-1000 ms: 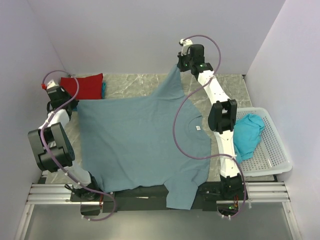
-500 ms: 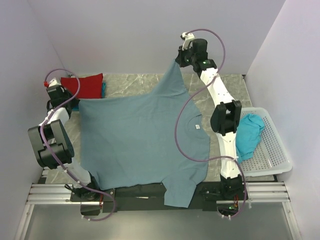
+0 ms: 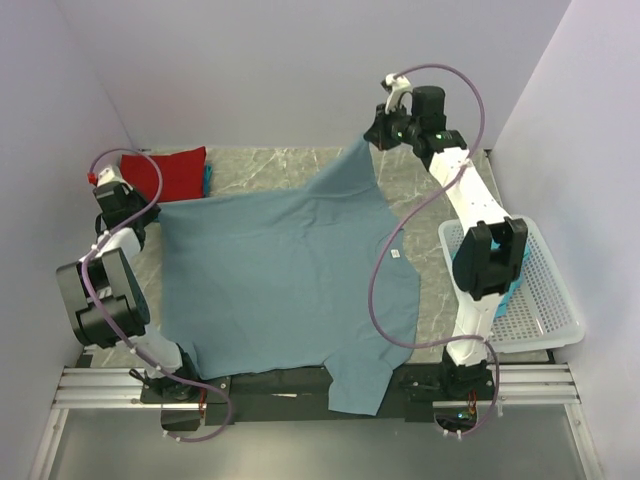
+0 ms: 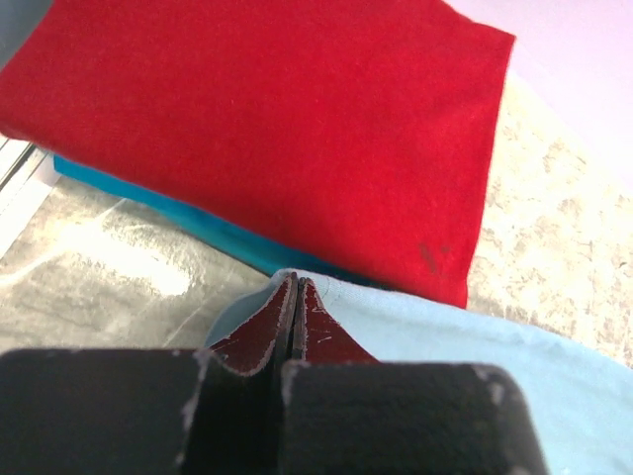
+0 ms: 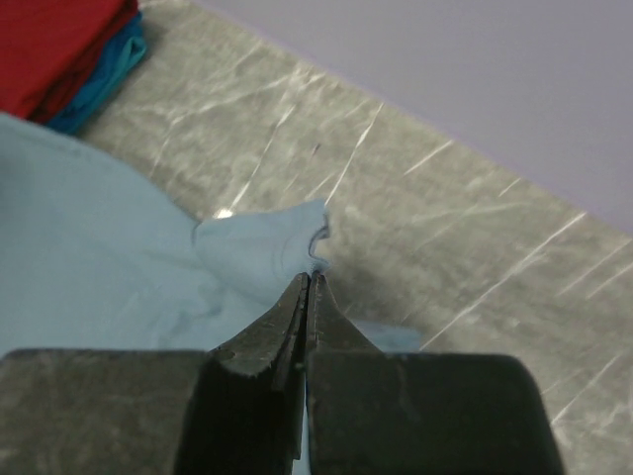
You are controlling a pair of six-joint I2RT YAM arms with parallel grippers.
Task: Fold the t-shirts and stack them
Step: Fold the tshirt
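Note:
The slate-blue t-shirt (image 3: 285,270) lies spread over the table, its white neck label (image 3: 397,254) to the right. My left gripper (image 3: 140,208) is shut on its far-left hem corner (image 4: 326,297), next to the folded red t-shirt (image 3: 170,170) that lies on a folded teal one (image 4: 148,198). My right gripper (image 3: 372,137) is shut on the far sleeve (image 5: 267,252) and holds it up off the table. Another teal t-shirt (image 3: 512,292) lies in the basket, mostly hidden by my right arm.
A white perforated basket (image 3: 540,300) stands at the right edge of the marble table (image 3: 260,170). Walls close in at the back and both sides. The shirt's near sleeve (image 3: 360,385) hangs over the front edge.
My right gripper has moved up with the sleeve, lifting it higher off the table. My left gripper has shifted slightly with the hem corner. The right arm now covers more of the basket.

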